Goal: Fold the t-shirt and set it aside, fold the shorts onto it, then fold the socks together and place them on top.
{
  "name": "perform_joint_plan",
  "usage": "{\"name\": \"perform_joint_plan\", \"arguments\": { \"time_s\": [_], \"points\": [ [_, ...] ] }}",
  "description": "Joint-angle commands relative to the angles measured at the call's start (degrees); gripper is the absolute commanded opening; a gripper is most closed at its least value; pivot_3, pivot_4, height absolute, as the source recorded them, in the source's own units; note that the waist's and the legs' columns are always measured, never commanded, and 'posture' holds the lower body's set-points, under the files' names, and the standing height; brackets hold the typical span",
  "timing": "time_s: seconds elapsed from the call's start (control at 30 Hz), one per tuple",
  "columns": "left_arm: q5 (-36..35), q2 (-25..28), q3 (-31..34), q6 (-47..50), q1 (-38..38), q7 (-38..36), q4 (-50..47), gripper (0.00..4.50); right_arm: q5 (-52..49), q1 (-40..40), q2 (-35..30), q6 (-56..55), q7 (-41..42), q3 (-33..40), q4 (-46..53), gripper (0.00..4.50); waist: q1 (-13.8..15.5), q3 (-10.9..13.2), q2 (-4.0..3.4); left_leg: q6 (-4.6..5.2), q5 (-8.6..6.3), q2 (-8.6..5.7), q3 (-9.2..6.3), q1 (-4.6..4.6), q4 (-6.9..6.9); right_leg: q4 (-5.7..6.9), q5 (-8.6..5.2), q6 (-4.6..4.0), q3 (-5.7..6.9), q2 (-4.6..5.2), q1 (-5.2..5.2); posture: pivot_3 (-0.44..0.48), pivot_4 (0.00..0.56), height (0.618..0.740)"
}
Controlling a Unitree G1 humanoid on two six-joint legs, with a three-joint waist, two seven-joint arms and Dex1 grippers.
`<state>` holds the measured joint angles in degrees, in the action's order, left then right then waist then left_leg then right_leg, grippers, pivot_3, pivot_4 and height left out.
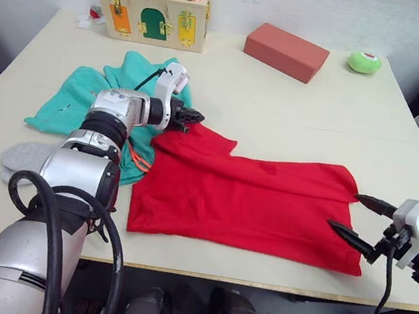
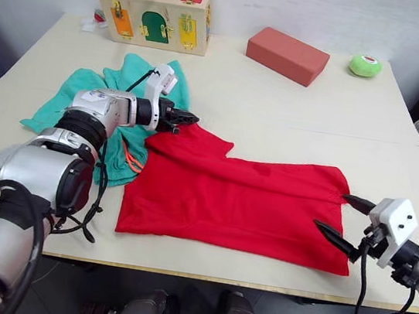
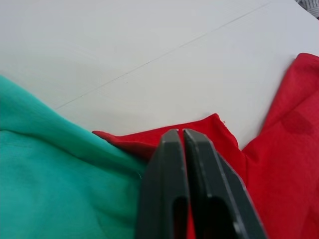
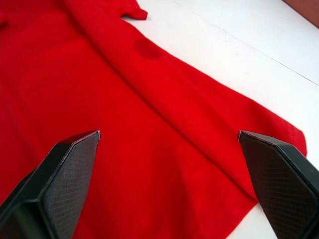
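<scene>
left end effector [image 1: 192, 117] clamped on t-shirt [image 1: 258, 203] far-left corner, beside shorts [image 1: 77, 95] | right end effector [image 1: 357, 217] apart at t-shirt's right edge | t-shirt spread near-centre on surface [image 1: 293, 114]

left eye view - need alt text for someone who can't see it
A red t-shirt lies flat on a pale table; the left hand is shut on its far corner, beside teal shorts, while the right hand is open at its opposite edge. A wooden latch box, red block and green ball sit at the back.
</scene>
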<state>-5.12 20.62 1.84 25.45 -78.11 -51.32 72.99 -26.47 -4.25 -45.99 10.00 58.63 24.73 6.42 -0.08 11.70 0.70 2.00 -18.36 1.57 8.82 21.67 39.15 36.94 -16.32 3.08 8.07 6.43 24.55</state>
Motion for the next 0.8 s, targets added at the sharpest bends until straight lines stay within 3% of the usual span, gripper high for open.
{"name": "perform_joint_plan", "arguments": {
  "time_s": [0.03,0.37,0.47,0.57,0.67,0.8],
  "points": [
    [0.63,1.76,0.46,-1.17,0.72,-2.84,-0.39,0.03,-2.17,-1.09,0.15,0.35,-0.88,3.19,2.65,4.50,0.01,0.00,0.00,0.00,0.00,0.01,0.00,0.00,0.00,-0.01,0.00,0.00,0.00,0.00,0.00,0.000,0.150,0.740],
    [-0.03,6.11,1.76,-8.95,4.16,-14.89,-3.14,0.03,-2.81,-2.70,0.25,0.36,-2.38,3.06,4.61,4.50,-0.01,0.00,0.00,0.00,0.00,0.01,0.00,-0.01,0.00,-0.01,0.00,0.00,0.00,0.00,0.00,0.000,0.150,0.740],
    [-0.40,6.76,2.65,-13.94,5.39,-15.11,-3.83,0.03,-2.75,-2.88,0.38,0.13,-2.68,2.69,4.65,4.50,-0.01,0.00,0.00,0.00,0.00,0.01,0.00,-0.01,0.00,-0.01,0.00,0.00,0.00,0.00,0.00,0.000,0.150,0.740],
    [1.29,7.42,2.19,-14.52,5.17,-10.12,-3.07,0.03,-2.64,-3.09,0.52,-0.13,-2.84,2.28,4.80,4.50,0.07,0.00,0.01,0.00,0.00,0.01,0.00,0.00,0.01,0.00,0.00,0.00,0.00,0.03,-0.01,0.000,0.150,0.740],
    [3.56,7.52,0.47,-16.34,5.14,-7.28,-3.00,0.58,-2.89,-2.03,0.48,-0.41,-2.97,1.95,5.41,4.50,0.04,0.00,0.01,0.03,-0.01,0.00,0.00,-0.01,0.01,0.01,0.00,0.00,0.00,0.05,-0.01,0.000,0.150,0.740],
    [5.27,6.45,-1.10,-11.16,4.02,-5.62,-1.51,1.82,-3.02,0.07,0.24,-0.57,-2.94,1.20,6.49,4.50,0.02,0.00,0.01,0.03,-0.02,-0.02,0.00,-0.01,0.01,0.02,0.00,0.00,0.00,0.02,-0.01,0.000,0.150,0.740]
  ]
}}
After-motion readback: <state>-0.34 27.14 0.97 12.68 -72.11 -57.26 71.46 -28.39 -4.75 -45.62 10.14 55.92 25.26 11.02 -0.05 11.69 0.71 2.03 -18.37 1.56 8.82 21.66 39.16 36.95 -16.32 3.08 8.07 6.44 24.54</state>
